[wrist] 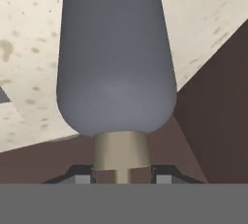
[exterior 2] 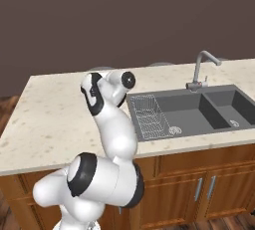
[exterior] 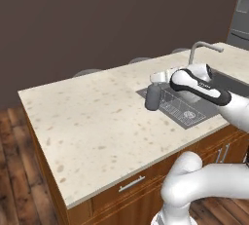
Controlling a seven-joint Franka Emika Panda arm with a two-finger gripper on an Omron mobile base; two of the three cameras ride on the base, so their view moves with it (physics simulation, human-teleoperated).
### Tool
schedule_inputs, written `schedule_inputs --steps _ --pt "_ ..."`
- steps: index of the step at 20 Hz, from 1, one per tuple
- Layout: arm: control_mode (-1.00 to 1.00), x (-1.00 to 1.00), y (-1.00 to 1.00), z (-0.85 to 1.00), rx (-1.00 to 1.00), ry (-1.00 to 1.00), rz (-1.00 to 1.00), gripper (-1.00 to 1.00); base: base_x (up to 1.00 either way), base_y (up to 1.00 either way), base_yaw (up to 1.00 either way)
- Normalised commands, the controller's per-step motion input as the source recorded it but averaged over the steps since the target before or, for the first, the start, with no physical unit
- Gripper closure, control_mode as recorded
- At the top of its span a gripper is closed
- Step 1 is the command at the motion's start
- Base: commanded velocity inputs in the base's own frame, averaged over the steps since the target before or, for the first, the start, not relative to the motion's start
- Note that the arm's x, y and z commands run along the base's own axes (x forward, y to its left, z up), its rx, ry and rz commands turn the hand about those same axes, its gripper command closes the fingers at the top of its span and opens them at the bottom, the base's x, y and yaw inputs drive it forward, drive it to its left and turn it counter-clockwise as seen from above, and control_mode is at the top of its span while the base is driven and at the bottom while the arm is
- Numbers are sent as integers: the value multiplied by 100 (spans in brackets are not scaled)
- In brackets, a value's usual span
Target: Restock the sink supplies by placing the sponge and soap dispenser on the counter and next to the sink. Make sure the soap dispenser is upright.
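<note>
Dispenser: rounded dark grey-blue bottle, smooth and matte, widening from a narrower base to a full shoulder, with a short beige collar and a thinner pump stem beyond it. In the hand view the stem runs down between the two dark fingertips of the gripper, which is pinching the pump end, jaws drawn in close on either side of the stem. In the left base view the bottle stands upright below the hand, over the desk just beside the sink's left edge; whether its base touches the stone cannot be told. Desk: beige stone with brown speckles, over wooden cabinets with metal handles. Sink: dark grey, rectangular, two basins, set into the desk, with a wire rack in the left basin and a curved metal faucet behind the divider. Arm: white with dark joints, reaching across the desk's front toward the sink's left side; in the right base view it hides the bottle.
</note>
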Motion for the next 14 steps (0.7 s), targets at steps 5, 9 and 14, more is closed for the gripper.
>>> schedule_inputs --steps 5,9,14 --pt "-100 25 0 -77 -28 -8 10 100 0 0 0" --pt "-100 27 0 -83 -11 -25 11 100 0 0 0" --pt "-100 40 0 -75 -2 -15 15 100 0 0 0"
